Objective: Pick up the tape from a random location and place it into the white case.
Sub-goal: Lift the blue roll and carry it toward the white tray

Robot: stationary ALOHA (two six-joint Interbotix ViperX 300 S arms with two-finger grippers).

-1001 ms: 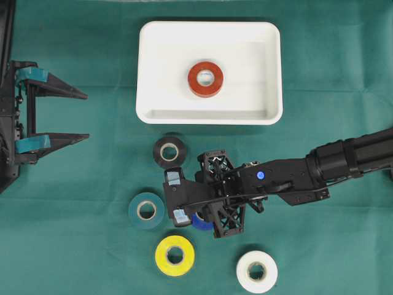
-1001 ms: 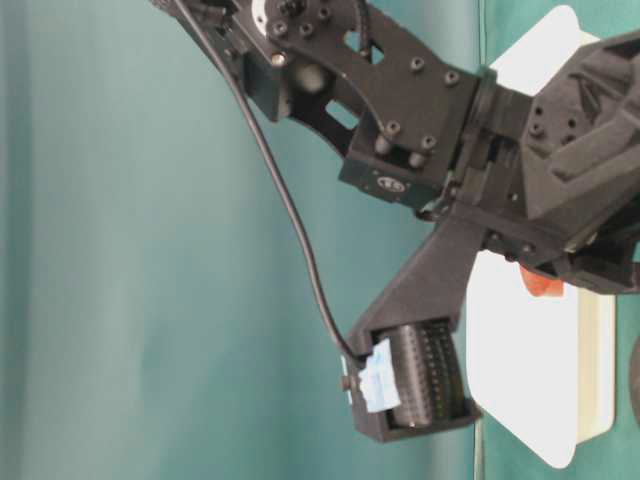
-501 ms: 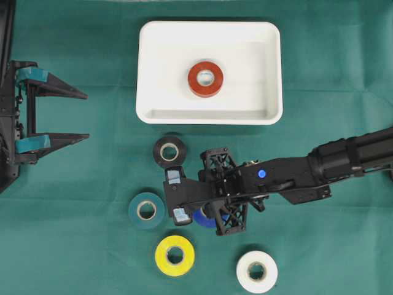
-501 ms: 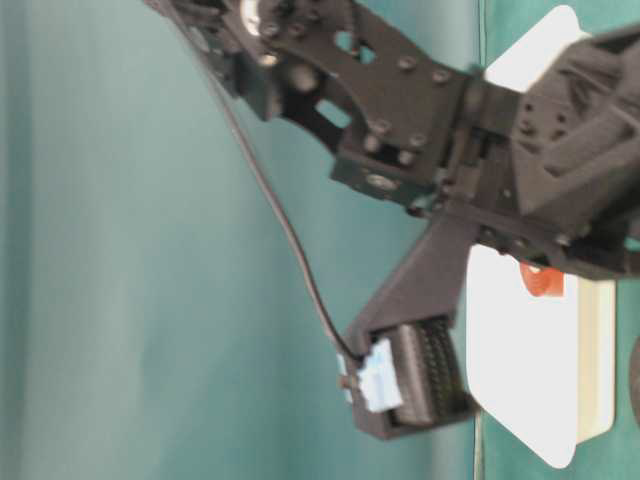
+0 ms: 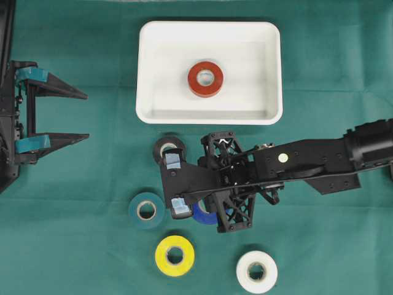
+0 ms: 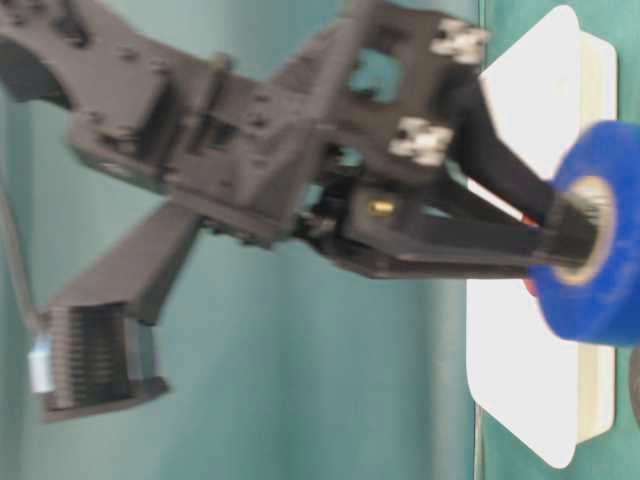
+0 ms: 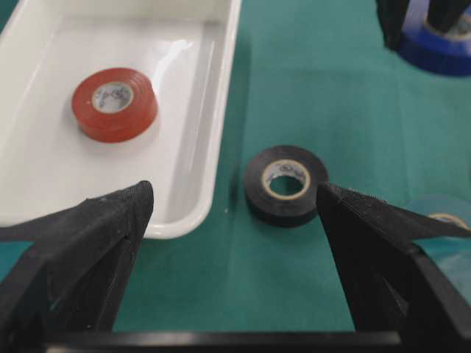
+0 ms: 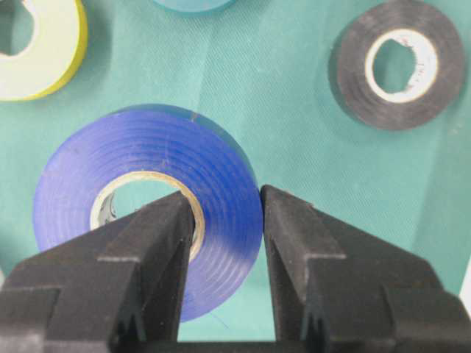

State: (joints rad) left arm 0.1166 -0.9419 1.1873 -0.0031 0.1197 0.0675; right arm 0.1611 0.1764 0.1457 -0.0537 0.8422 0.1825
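Blue glossy roll of tape is sitting pinched in the right end effector: one finger inside the core, the other on the outer wall, jaws clamped on the roll's side. In the table-level view the roll is hanging clear of the green cloth-covered counter, so I'm reading the pick as done and the carry as the part left.

Shallow white plastic case with rounded corners and a raised rim is lying beyond the end effector in the overhead view, already holding one red roll of tape near its middle. Free floor is showing on either side of that red roll, so a drop spot looks available.

Left end effector is parked at the left edge, jaws spread wide, gripping nothing.

Around the grasp: black roll of tape is sitting between the end effector and the case's near rim, partly under the hand in the overhead view. That's the likely snag on the way over. Teal roll, yellow roll and white roll are lying on the near side, away from the case.
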